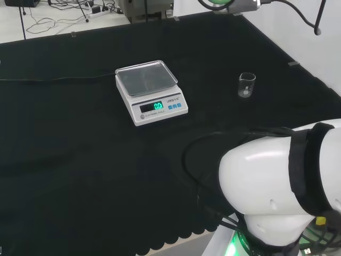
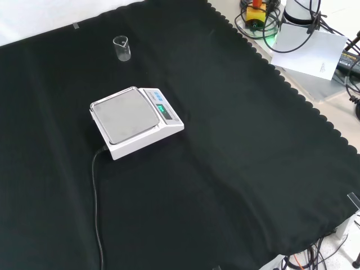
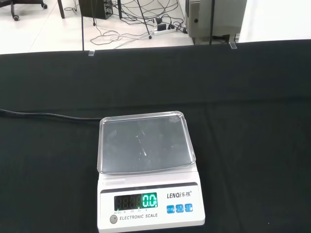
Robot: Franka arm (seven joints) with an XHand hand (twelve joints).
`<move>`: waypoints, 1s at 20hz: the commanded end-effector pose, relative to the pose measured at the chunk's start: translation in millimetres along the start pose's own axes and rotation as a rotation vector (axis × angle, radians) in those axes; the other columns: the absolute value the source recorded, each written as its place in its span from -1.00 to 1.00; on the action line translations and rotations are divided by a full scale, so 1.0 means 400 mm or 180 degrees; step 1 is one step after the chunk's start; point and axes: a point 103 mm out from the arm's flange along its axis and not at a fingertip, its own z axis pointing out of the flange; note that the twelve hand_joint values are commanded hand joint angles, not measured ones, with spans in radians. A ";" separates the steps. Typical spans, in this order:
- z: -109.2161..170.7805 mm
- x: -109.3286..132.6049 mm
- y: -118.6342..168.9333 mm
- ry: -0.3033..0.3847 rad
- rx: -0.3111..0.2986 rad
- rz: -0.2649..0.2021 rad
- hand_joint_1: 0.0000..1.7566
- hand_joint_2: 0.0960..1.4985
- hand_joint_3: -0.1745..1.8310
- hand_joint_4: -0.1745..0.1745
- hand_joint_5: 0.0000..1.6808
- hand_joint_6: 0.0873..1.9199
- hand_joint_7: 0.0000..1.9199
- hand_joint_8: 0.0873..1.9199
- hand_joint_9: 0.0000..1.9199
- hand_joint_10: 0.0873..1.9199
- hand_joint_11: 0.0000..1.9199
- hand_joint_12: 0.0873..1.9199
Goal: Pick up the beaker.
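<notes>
Hand — I cannot tell how its fingers stand from here.

Arm [image 1: 277, 186] — white link low at the right of my head view, over the near edge of the cloth.

Beaker [image 1: 246, 85] — small, clear glass, upright and apparently empty; stands alone on the black cloth [image 1: 64, 160], well apart from the scale, towards the cloth's right edge in my head view. In the front view the beaker [image 2: 121, 48] sits near the far edge, beyond the scale.

Scale [image 2: 135, 121] — white, steel pan bare, display lit; its cord [image 2: 95, 214] trails off across the cloth. The wrist view looks at a slant at the scale [image 3: 146, 170].

Risks, as I judge them: the wrist is aimed at the scale rather than the beaker, so a straight descent would land short of the pan; the glass is light and hard to see — a glancing finger could tip it or roll it off the cloth.
</notes>
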 end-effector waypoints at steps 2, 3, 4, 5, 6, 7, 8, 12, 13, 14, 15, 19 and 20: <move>0.028 -0.014 0.021 -0.0015 0.0037 0.0021 -0.35 -0.01 -0.34 -0.01 -0.54 -0.68 -0.61 -0.38 -0.55 -0.29 -1.00 0.35; 0.042 -0.023 0.032 -0.0011 0.0074 0.0051 -0.35 0.00 -0.35 -0.01 -0.54 -0.71 -0.61 -0.39 -0.55 -0.29 -1.00 0.36; 0.054 -0.032 0.043 -0.0020 0.0103 0.0092 -0.35 0.01 -0.36 0.00 -0.53 -0.72 -0.61 -0.39 -0.55 -0.29 -1.00 0.36; 0.067 -0.045 0.055 -0.0016 0.0151 0.0136 -0.35 0.01 -0.37 0.00 -0.53 -0.73 -0.61 -0.39 -0.55 -0.29 -1.00 0.36; 0.078 -0.055 0.064 -0.0014 0.0186 0.0166 -0.35 0.02 -0.37 0.00 -0.52 -0.73 -0.61 -0.39 -0.55 -0.29 -1.00 0.36; 0.091 -0.066 0.072 -0.0014 0.0209 0.0186 -0.35 0.02 -0.37 0.00 -0.52 -0.73 -0.60 -0.39 -0.55 -0.29 -1.00 0.36; 0.103 -0.077 0.079 -0.0006 0.0226 0.0201 -0.35 0.02 -0.37 -0.01 -0.52 -0.73 -0.60 -0.39 -0.55 -0.29 -1.00 0.36; 0.149 -0.123 0.103 0.0004 0.0310 0.0236 -0.35 0.02 -0.38 -0.01 -0.52 -0.74 -0.60 -0.39 -0.55 -0.29 -1.00 0.36; 0.159 -0.133 0.108 0.0008 0.0329 0.0247 -0.35 0.02 -0.38 -0.01 -0.52 -0.74 -0.60 -0.39 -0.55 -0.29 -1.00 0.36; 0.170 -0.143 0.114 0.0012 0.0351 0.0251 -0.35 0.02 -0.38 -0.01 -0.52 -0.74 -0.60 -0.39 -0.55 -0.29 -1.00 0.36; 0.180 -0.154 0.120 0.0011 0.0381 0.0263 -0.35 0.02 -0.38 -0.01 -0.51 -0.74 -0.60 -0.39 -0.55 -0.29 -1.00 0.36; 0.216 -0.203 0.148 0.0068 0.0433 0.0323 -0.35 0.02 -0.38 -0.01 -0.51 -0.75 -0.60 -0.39 -0.55 -0.29 -1.00 0.36; 0.224 -0.215 0.155 0.0074 0.0446 0.0339 -0.35 0.03 -0.38 -0.02 -0.51 -0.75 -0.60 -0.39 -0.55 -0.29 -1.00 0.36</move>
